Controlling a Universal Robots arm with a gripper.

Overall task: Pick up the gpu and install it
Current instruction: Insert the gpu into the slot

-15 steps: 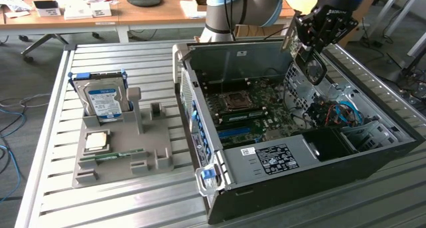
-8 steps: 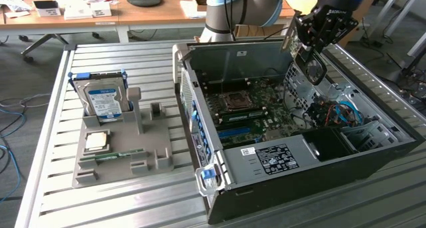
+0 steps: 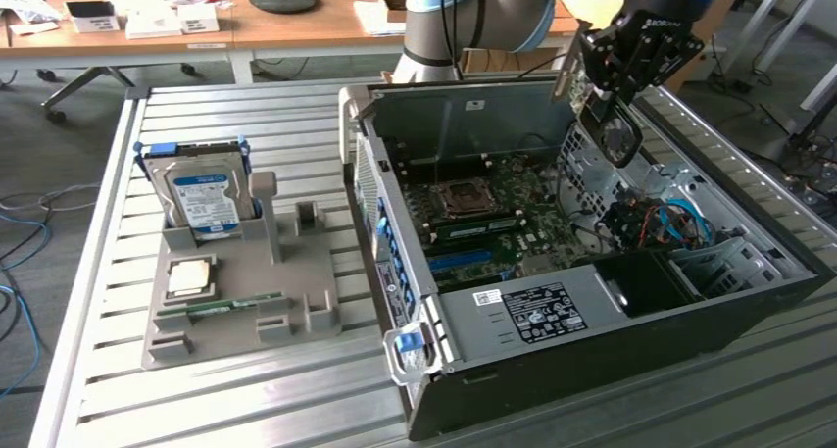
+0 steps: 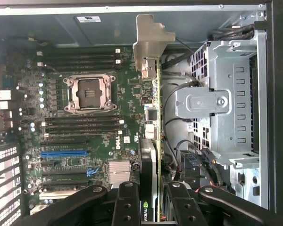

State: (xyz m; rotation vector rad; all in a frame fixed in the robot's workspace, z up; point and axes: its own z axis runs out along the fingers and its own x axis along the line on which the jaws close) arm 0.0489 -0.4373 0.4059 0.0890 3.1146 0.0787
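The gpu (image 3: 616,134) hangs on edge above the open computer case (image 3: 732,316), at its far right corner in the exterior view, dark round cooler fan facing out. My gripper (image 3: 610,93) is shut on the card's upper part. In the wrist view the gpu (image 4: 153,117) shows edge-on as a thin green board, its silvery bracket (image 4: 151,40) at the far end. The two black fingers (image 4: 127,207) clamp it, with the gripper (image 4: 152,211) centred on the card. Below lies the motherboard (image 4: 85,127) with its blue slot (image 4: 63,153) and bare CPU socket (image 4: 88,93).
A grey holder tray (image 3: 301,316) on the slatted table, at the exterior view's left, carries a hard drive (image 3: 207,195), a CPU chip (image 3: 190,276) and a memory stick (image 3: 222,306). Inside the case are a drive cage (image 4: 221,94), cables (image 3: 661,223) and a power supply (image 3: 543,311).
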